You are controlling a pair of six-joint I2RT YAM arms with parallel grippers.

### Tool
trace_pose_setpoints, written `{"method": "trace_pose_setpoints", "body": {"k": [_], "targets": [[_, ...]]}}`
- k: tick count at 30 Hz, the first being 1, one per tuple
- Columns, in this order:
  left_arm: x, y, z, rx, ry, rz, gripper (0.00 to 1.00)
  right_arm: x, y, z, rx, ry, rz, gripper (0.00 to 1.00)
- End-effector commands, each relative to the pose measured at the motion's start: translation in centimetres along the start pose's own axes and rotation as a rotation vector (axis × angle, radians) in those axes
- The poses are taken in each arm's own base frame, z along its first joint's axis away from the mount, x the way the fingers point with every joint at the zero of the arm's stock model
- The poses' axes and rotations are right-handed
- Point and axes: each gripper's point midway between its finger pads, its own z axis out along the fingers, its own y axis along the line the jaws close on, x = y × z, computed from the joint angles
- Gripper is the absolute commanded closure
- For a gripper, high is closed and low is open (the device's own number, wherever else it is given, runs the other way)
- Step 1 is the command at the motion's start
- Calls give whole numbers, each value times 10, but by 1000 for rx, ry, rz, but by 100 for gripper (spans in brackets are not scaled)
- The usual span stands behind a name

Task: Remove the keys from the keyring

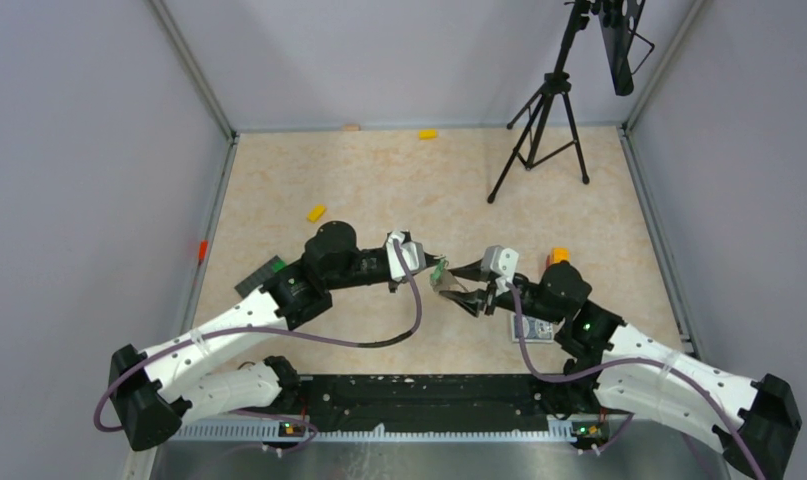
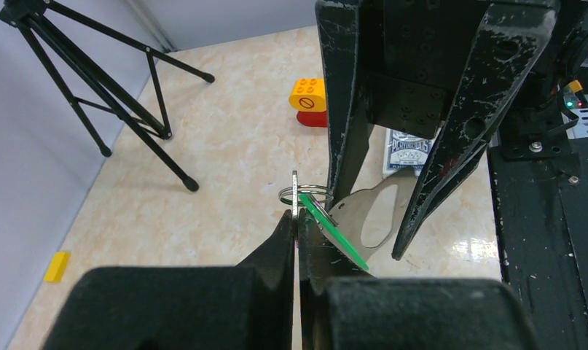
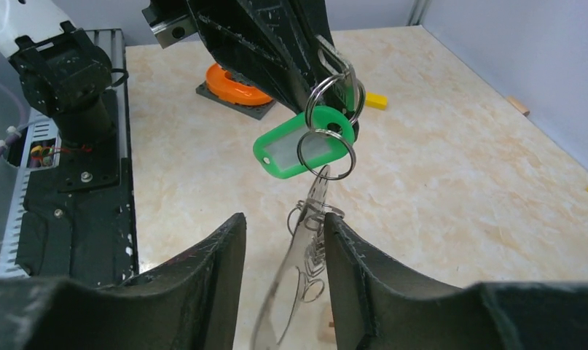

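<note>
A red round sign stands on the yellow brick; no text reads clearly.

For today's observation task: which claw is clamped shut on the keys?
The left claw, pinched on the keys; the right claw stands open around the keyring.

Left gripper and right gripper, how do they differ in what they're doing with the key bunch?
The left gripper is shut, pinching a thin silvery key; the right gripper is open, fingers apart on either side of the flat grey keyring. In the top view the left gripper reaches in from the left, the right gripper from the right. Both are black and meet at the same bunch.
</note>
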Motion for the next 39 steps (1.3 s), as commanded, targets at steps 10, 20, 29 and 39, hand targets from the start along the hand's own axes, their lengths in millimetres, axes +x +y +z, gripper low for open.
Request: {"method": "trace_pose_setpoints", "body": {"k": [10,20,29,39], "targets": [[-46,13,-12,-66,-120,22,100,-6,-22,13,112,-59,26,87],[-30,7,-30,-136,-114,-89,95,-28,-69,-5,237,160,-366,100],[-7,-22,-36,-90,-173,-241,44,-82,-114,-12,221,410,-878,100],[-26,-2,-44,-194,-235,-263,22,-107,-100,-14,65,376,-1184,100]]}}
